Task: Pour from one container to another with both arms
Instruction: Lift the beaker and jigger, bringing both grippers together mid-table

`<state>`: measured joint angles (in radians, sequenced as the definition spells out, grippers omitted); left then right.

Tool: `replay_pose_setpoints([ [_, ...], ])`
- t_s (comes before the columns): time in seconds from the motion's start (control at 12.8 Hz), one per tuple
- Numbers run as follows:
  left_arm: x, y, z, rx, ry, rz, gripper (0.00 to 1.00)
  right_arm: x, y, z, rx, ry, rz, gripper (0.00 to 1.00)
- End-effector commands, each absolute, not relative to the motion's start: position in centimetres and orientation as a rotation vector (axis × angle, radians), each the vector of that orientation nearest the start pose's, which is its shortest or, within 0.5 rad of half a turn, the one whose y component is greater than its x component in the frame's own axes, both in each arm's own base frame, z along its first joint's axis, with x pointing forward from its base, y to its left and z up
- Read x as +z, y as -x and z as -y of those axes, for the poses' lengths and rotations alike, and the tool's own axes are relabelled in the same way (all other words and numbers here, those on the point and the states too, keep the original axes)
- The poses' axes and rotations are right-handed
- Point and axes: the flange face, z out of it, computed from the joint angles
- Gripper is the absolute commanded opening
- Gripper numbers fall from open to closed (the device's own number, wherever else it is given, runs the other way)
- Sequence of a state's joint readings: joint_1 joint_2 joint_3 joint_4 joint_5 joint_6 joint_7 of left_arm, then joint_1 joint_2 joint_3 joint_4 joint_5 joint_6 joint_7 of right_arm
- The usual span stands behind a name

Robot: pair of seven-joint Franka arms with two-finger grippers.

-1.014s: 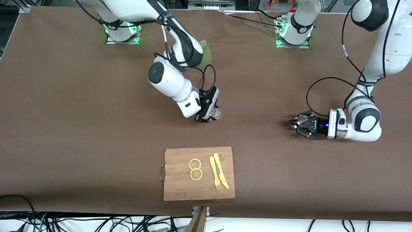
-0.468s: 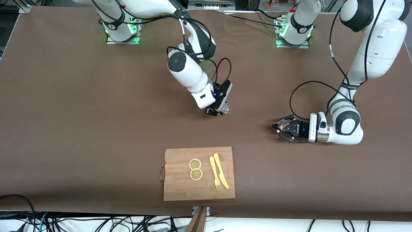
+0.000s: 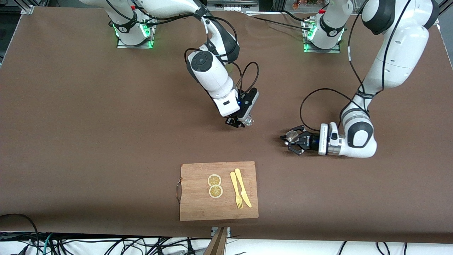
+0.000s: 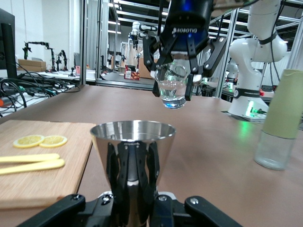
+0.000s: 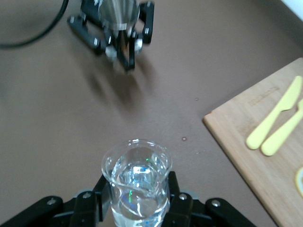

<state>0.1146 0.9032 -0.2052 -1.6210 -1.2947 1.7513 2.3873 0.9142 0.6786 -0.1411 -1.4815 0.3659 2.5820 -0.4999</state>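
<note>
My right gripper (image 3: 242,123) is shut on the tiny clear glass cup (image 3: 248,121), holding it up over the middle of the table. The cup (image 5: 137,182) stands upright between the right gripper's (image 5: 137,201) fingers and holds clear liquid. My left gripper (image 3: 293,139) is shut on the steel jigger (image 3: 292,135), low over the table toward the left arm's end. In the left wrist view the jigger (image 4: 133,142) is upright, its waist clamped by the left gripper (image 4: 133,163). The cup (image 4: 173,89) hangs higher, apart from the jigger's rim.
A wooden cutting board (image 3: 198,205) with two lemon slices (image 3: 214,186) and a yellow fork and knife (image 3: 240,192) lies near the front edge. The green-sleeved bottle (image 4: 282,118) stands near the right arm's base, mostly hidden by that arm in the front view.
Both arms have closed in on each other. The left gripper carried the jigger toward the right arm's end, and the right gripper carried the cup toward the left arm's end.
</note>
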Motion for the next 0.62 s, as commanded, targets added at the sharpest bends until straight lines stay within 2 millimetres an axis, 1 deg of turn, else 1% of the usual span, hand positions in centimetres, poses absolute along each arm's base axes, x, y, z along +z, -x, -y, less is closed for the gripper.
replay_pose_setpoints([
  [0.0,11.5,-62.6,15.9,1.032,-1.276,1.339,0.00,31.9,-55.1,-53.7,-0.639,2.528,1.397,0.30],
  [0.08,11.4,-62.6,16.7,1.036,-1.289,1.342,0.00,31.7,-55.4,-53.6,-0.642,2.534,1.391,0.30],
  [0.16,11.4,-62.4,18.0,1.031,-1.289,1.348,0.00,31.7,-55.9,-53.2,-0.648,2.544,1.385,0.30],
  [0.31,11.5,-62.6,19.4,1.032,-1.322,1.381,0.00,31.6,-56.4,-53.0,-0.661,2.560,1.377,0.30],
  [0.47,11.4,-62.5,20.9,1.039,-1.345,1.376,0.00,31.9,-56.7,-52.8,-0.671,2.570,1.359,0.30],
  [0.55,11.4,-62.2,22.1,1.037,-1.348,1.381,0.00,32.0,-56.8,-52.9,-0.677,2.570,1.362,0.30],
])
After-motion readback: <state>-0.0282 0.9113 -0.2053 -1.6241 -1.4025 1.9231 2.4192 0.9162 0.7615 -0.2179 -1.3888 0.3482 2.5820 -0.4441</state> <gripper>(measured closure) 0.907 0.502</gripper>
